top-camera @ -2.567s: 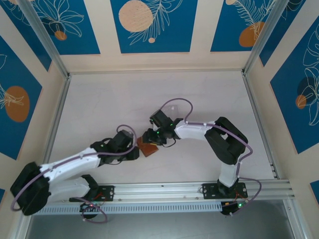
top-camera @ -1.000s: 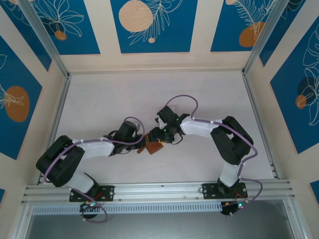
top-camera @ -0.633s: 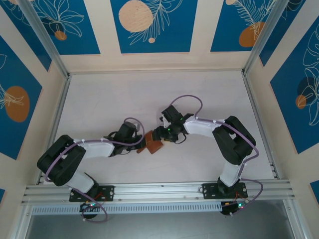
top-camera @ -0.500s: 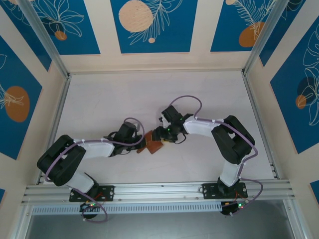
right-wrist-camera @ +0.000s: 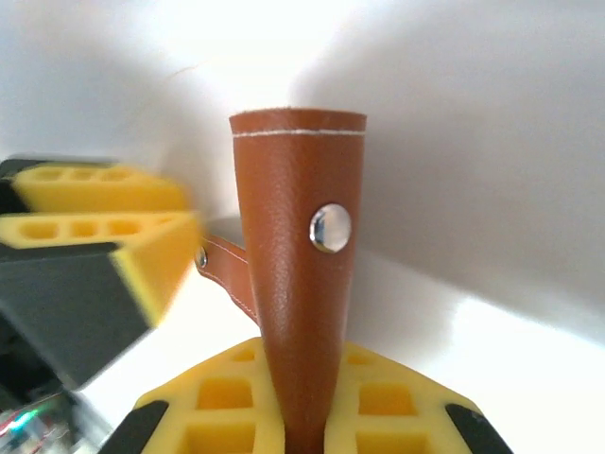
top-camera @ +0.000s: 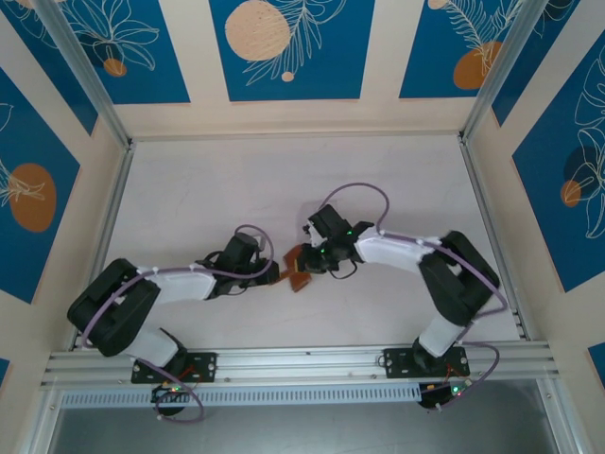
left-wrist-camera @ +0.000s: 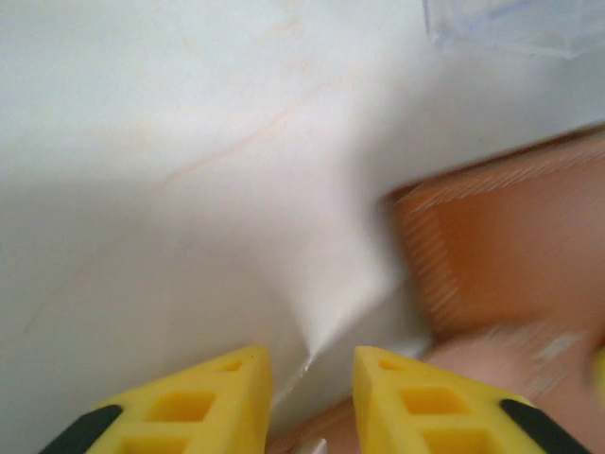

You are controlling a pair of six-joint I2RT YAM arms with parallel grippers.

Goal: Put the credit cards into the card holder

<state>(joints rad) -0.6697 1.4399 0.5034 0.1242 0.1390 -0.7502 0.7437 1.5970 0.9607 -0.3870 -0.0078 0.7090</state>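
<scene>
Card holder [right-wrist-camera: 298, 246], folded shut, is pinched upright by the right gripper [right-wrist-camera: 301, 397] near the middle of the table [top-camera: 208, 189]. The left gripper [left-wrist-camera: 312, 378] is parted a little, and nothing is held in it. From so narrow a pinch the card holder could be twisted loose, or knocked by the nearby left fingers. Whether cards are inside it, or inside the clear box [left-wrist-camera: 515, 24], cannot be told

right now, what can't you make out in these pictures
- Card holder pockets: right wrist view, its folded leather hides them, so cards inside cannot be told.
- Card holder, left wrist view: motion blur; contact with the left pincer unclear.
- Clear box: left wrist view, cut off by the top edge.
- Card holder, top view: too small, partly under the right pincer.
</scene>
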